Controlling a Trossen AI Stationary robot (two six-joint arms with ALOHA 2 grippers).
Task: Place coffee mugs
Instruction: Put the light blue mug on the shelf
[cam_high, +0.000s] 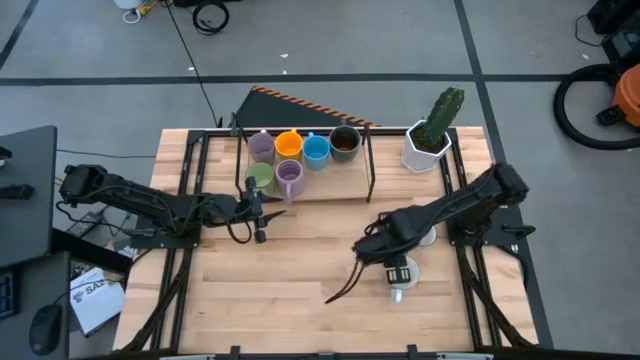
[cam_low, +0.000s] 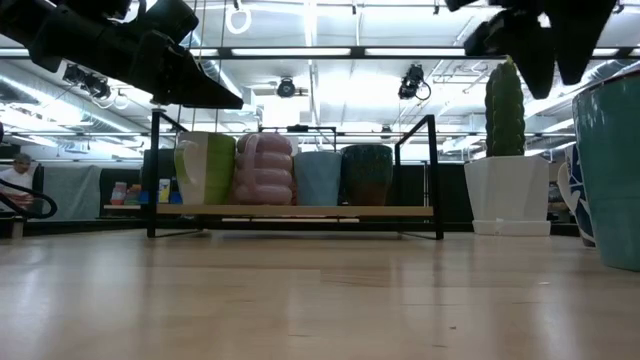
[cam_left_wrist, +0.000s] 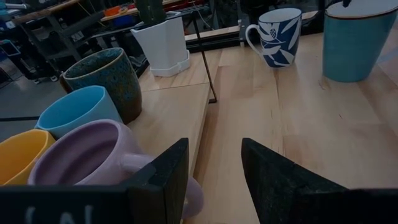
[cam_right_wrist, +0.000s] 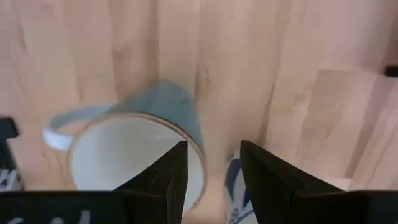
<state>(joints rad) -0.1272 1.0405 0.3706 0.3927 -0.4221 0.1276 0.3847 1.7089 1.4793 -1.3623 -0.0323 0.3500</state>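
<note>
Six coffee mugs stand on the black-framed wooden rack (cam_high: 330, 190): purple (cam_high: 262, 146), orange (cam_high: 289, 143), blue (cam_high: 316, 150) and dark brown (cam_high: 344, 143) at the back, green (cam_high: 258, 178) and a second purple one (cam_left_wrist: 81, 158) in front. My left gripper (cam_left_wrist: 214, 180) is open, higher than the front purple mug's rim and short of the mug. My right gripper (cam_right_wrist: 213, 180) is open and points down over a teal mug with a white inside (cam_right_wrist: 134, 155). That mug stands on the table at the right. A white mug with blue leaves (cam_left_wrist: 278, 37) stands near it. My left gripper is above the height of the front purple mug and does not touch its handle (cam_left_wrist: 134, 163). The mug stands upright on the rack's board. My right gripper touches nothing.
A white faceted pot with a green cactus (cam_high: 425, 148) stands at the far right, beside the rack's end post. Bare wooden table lies between the two arms and along the near edge. Dark frame rails run along both sides of the table.
</note>
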